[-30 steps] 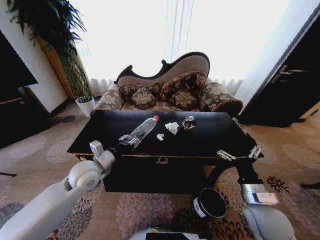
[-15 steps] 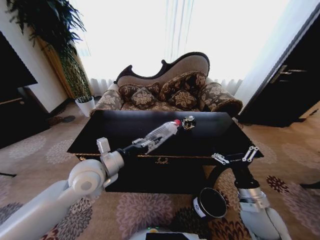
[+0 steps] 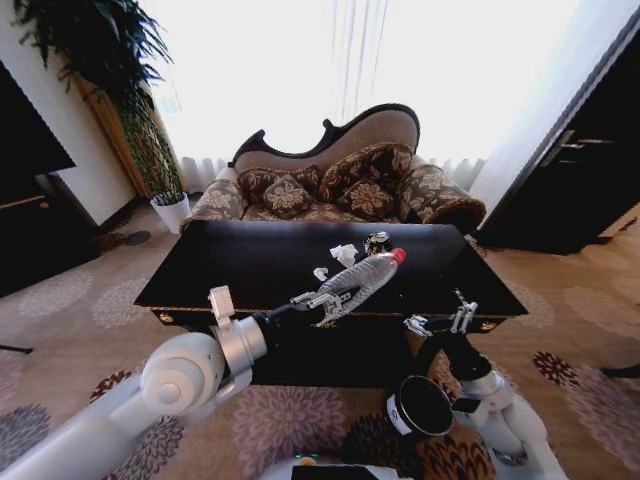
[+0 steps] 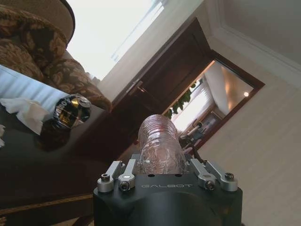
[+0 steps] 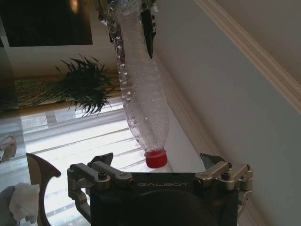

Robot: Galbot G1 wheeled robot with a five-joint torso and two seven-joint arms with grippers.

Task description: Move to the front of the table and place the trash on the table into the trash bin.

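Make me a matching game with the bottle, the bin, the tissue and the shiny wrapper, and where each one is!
Things:
1. plastic bottle
2. trash bin
3. crumpled white tissue
4. dark shiny wrapper

Places:
A. on the carpet in front of the table
B. on the table, nearest the sofa
C. held in the left tool
D. on the table, just left of the wrapper

Pairs: 1-C, 2-A, 3-D, 4-B
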